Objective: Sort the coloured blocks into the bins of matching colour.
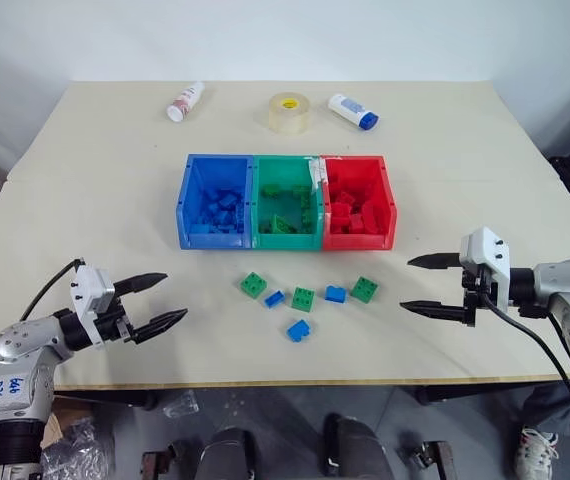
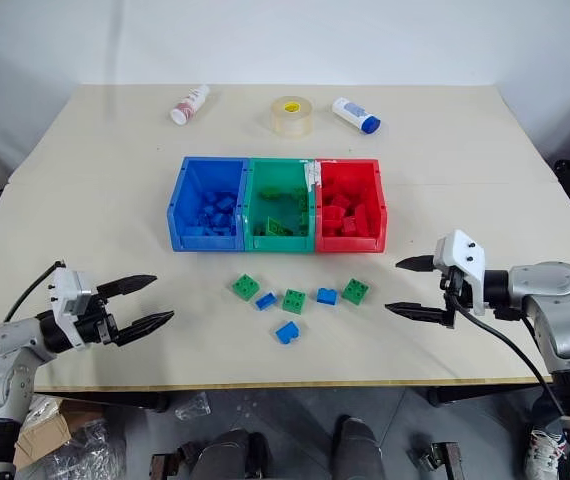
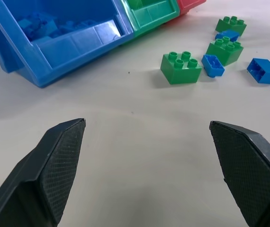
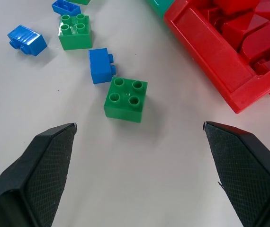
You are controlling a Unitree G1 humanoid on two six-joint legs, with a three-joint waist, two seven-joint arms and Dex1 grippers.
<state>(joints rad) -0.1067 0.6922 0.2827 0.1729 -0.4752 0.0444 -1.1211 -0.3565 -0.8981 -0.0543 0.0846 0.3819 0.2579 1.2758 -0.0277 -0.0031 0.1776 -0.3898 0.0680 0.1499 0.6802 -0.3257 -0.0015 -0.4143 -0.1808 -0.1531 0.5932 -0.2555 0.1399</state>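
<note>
Six blocks [image 1: 305, 299] loose on table [image 1: 115, 190] before bins [image 1: 287, 203]. My right gripper [image 1: 421, 284] nearest green block [image 1: 364, 289]; both jaws spread, empty.

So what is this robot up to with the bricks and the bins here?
It is sorting loose blocks by colour. Three green blocks and three blue blocks lie on the table in front of the joined blue, green and red bins, which already hold bricks. The left claw and the right claw hover open on either side of the loose blocks, holding nothing. A tape roll and two white bottles lie behind the bins.
</note>
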